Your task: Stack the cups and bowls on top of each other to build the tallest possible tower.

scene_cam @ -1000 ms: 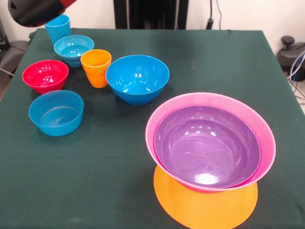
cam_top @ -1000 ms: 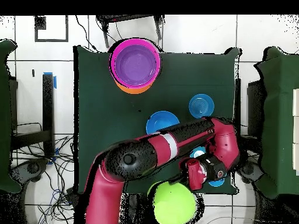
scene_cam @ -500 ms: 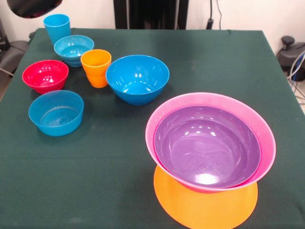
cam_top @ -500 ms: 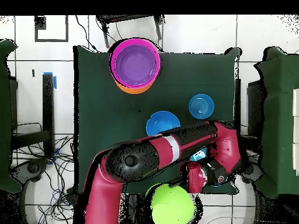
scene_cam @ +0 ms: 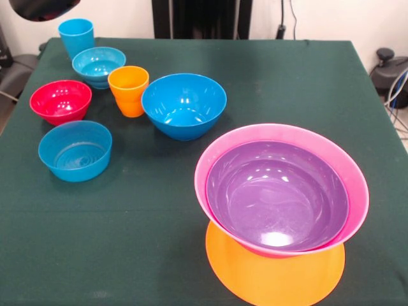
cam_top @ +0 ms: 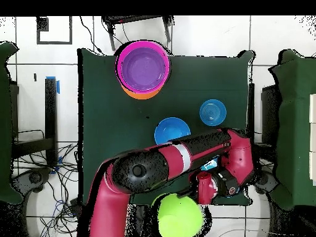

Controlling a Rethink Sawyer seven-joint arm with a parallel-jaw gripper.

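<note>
Tower [scene_cam: 280, 210] sat at the near right of the table [scene_cam: 287, 83] in the front view: purple bowl [scene_cam: 277, 194] nested inside pink bowl [scene_cam: 347, 169], both on the upturned large orange bowl [scene_cam: 274, 280], whose flat base showed as a disc below them. Overhead, same stack [cam_top: 143, 66] was at the table's top edge. Large blue bowl [scene_cam: 183, 105] stood upright mid-table, apart from the tower. Orange cup [scene_cam: 128, 90] stood just beside it on the left, upright. Behind that, a small light blue bowl [scene_cam: 98, 66] and the light blue cup [scene_cam: 76, 38] near the far left corner. Red bowl [scene_cam: 60, 101] and the second small light blue bowl [scene_cam: 75, 150] lay along the left edge, separate from each other. Green bowl [cam_top: 179, 216] showed only overhead, off the table's bottom edge beside the robot base, right by the gripper [cam_top: 207, 187]. Red arm [cam_top: 185, 157] crossed over the small bowls there. Gripper probably carried the green bowl, with the claw closed. Front view caught only a dark rounded arm part [scene_cam: 41, 7] at top left.
</note>
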